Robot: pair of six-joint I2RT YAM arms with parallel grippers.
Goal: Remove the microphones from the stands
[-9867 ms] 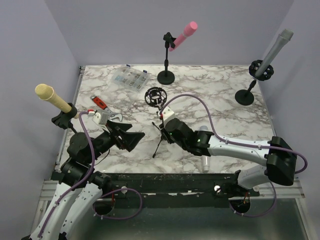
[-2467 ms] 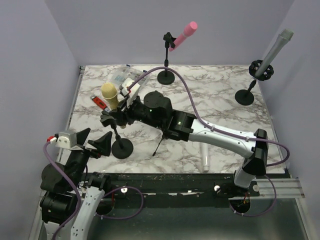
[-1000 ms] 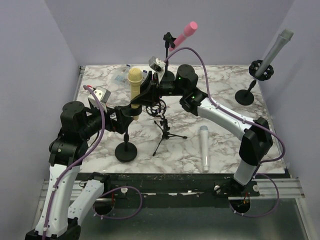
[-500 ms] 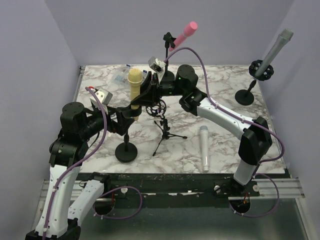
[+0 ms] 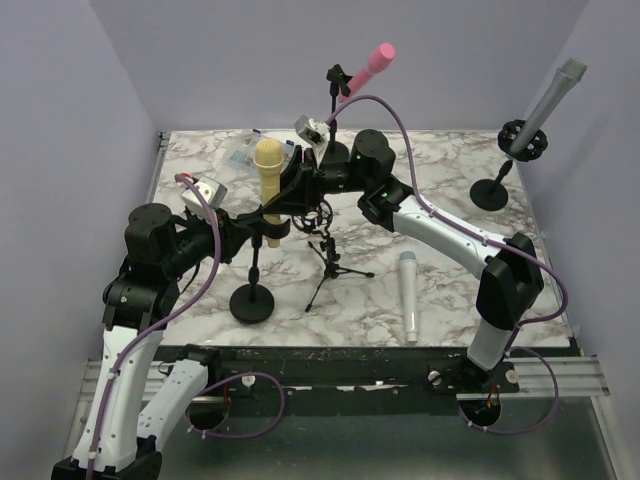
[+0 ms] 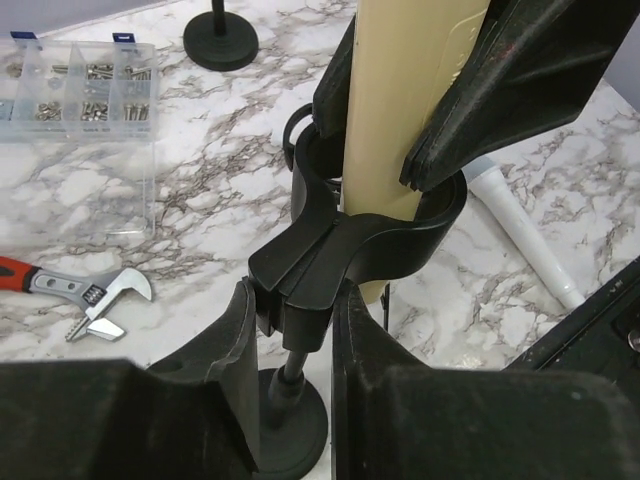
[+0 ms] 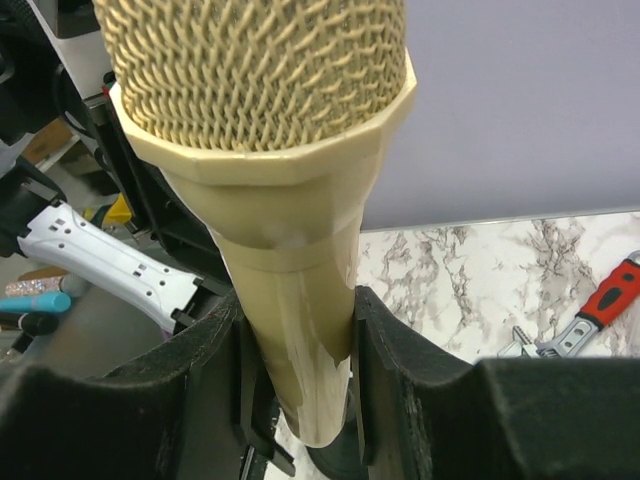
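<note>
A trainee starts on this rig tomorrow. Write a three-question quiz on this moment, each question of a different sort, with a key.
1. True or false: the left gripper is shut on the stand just under its clip.
2. Choose one. The right gripper grips the yellow microphone: A by its mesh head; B on its body below the head; C not at all.
3. Short answer: is the yellow microphone out of the clip yet?
Key: 1 false. 2 B. 3 No; in the left wrist view its body passes down through the clip's ring.
</note>
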